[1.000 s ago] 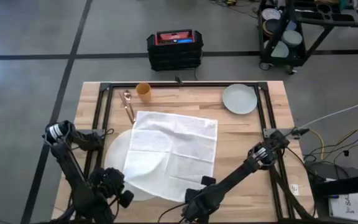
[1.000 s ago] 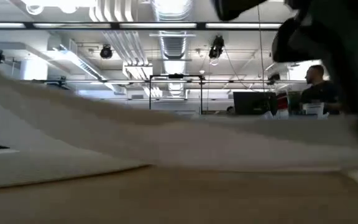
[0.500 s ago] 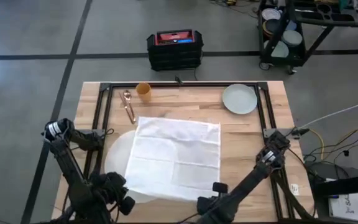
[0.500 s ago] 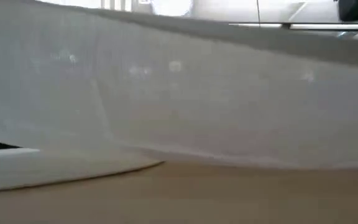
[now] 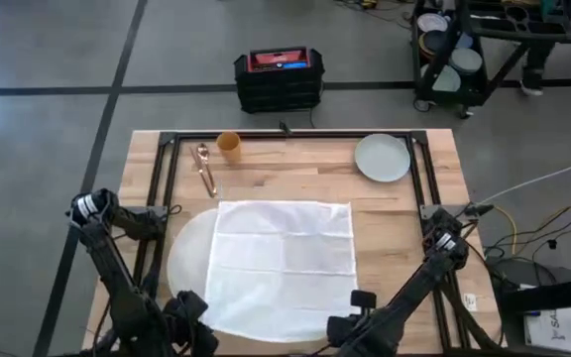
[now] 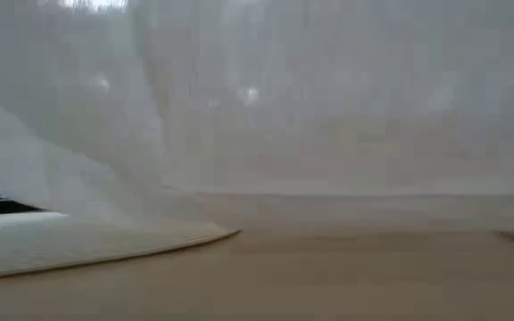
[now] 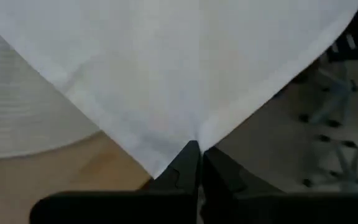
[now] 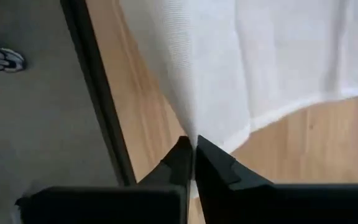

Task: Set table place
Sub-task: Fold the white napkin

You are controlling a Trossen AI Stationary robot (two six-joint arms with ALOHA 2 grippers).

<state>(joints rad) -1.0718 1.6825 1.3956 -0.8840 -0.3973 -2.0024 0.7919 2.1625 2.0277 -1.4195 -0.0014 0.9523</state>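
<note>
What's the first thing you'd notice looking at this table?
A big white cloth spread over the middle of the table, hiding most of a round white mat. The left gripper and right gripper each pinch a near corner of it. At the far edge sit a plate, an orange cup and a spoon.

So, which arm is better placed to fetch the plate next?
The right arm, probably. The plate sits at the table's far right corner. Both tools, left tool and right tool, pinch corners of the white cloth.
</note>
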